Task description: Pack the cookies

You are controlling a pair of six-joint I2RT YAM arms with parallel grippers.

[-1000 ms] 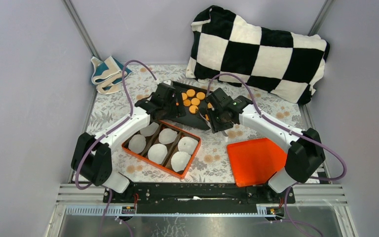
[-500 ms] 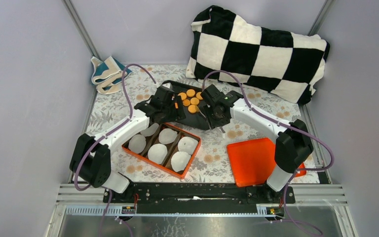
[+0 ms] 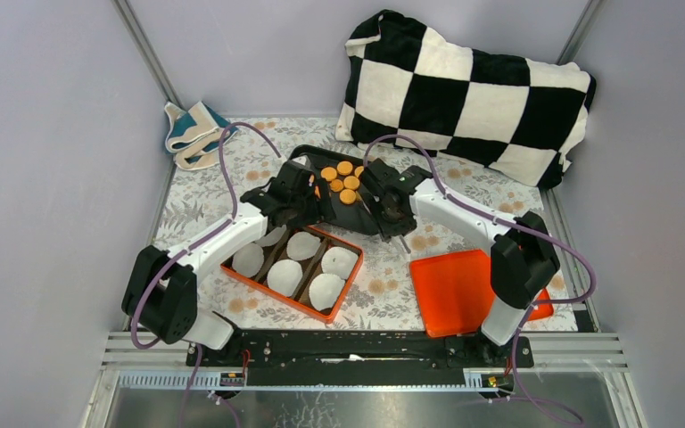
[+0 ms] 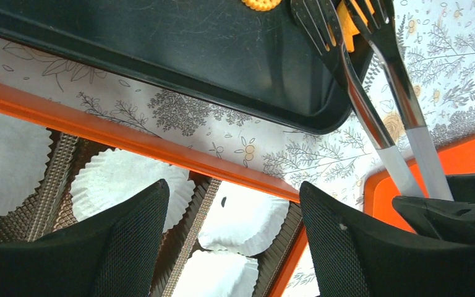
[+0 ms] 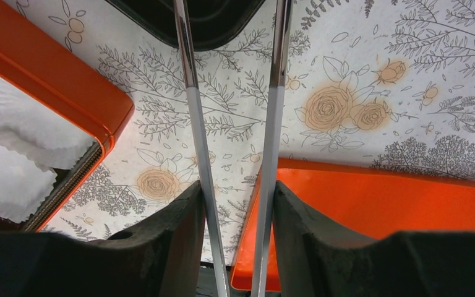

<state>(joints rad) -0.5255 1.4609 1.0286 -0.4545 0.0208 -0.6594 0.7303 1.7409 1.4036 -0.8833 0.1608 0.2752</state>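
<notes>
Near-right corner: orange lid (image 3: 455, 290). Left of it: orange box (image 4: 130, 145) with white liners (image 3: 285, 276). Left end effector (image 4: 232, 192) is wide open and empty, over the box's far rim. Right end effector (image 5: 238, 192) is clamped on tongs (image 4: 371, 117), whose tips are still apart around one cookie (image 4: 346, 18). Other cookies (image 3: 343, 183) lie on the black tray (image 3: 348, 217), mid-surface toward the far edge.

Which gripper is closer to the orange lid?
Right. The right gripper, shut on the tongs, hangs just beyond the orange lid's far left corner; the left gripper is open farther left, by the liner box.
</notes>
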